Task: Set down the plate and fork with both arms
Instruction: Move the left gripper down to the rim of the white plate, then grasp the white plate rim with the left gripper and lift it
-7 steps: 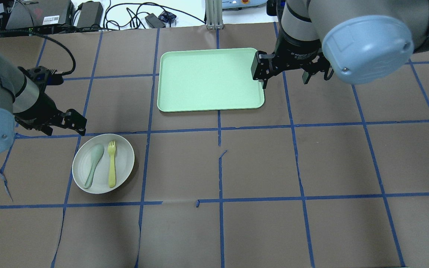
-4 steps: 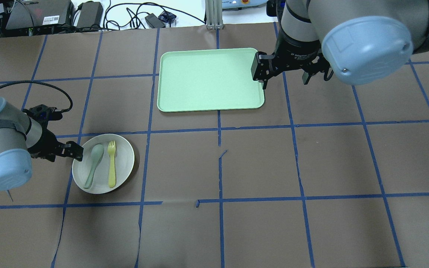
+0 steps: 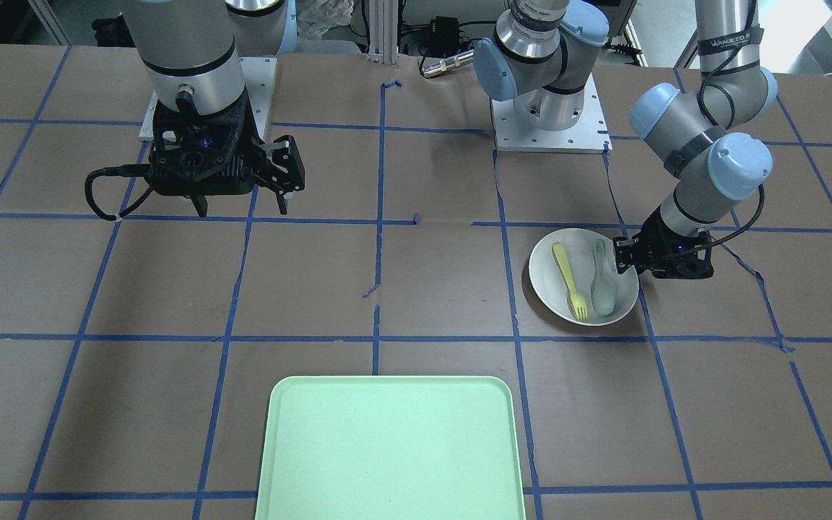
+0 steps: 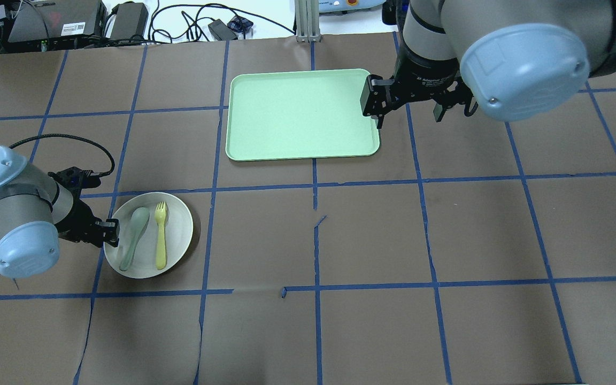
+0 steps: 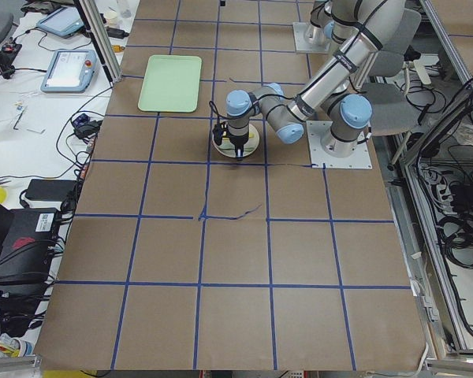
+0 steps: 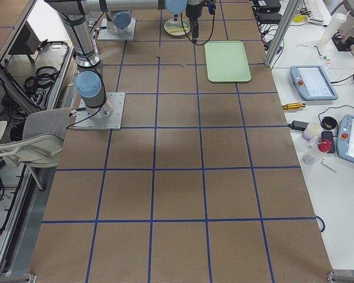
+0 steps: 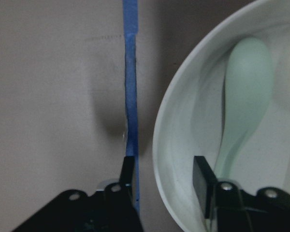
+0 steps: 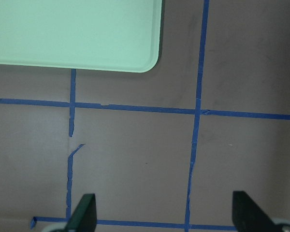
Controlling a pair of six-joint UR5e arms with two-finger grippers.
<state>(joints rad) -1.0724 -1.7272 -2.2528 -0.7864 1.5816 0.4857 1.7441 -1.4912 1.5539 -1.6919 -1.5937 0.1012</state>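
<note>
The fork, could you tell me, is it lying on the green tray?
No, the fork lies on the plate beside the spoon.

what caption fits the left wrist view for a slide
Left gripper closing, straddling the plate rim: one finger inside by the spoon, one outside over blue tape

Off-white plate (image 4: 179, 230); pale-yellow fork (image 4: 161, 238); grey-green spoon (image 4: 130, 240); mint-green tray (image 4: 302, 115); brown table (image 4: 500, 230), blue tape grid (image 4: 419, 179).

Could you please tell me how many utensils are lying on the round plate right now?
2. The pale-yellow fork lies in the plate, toward the middle of the table; the grey-green spoon lies beside it, toward the robot's left. Nothing seems hidden.
</note>
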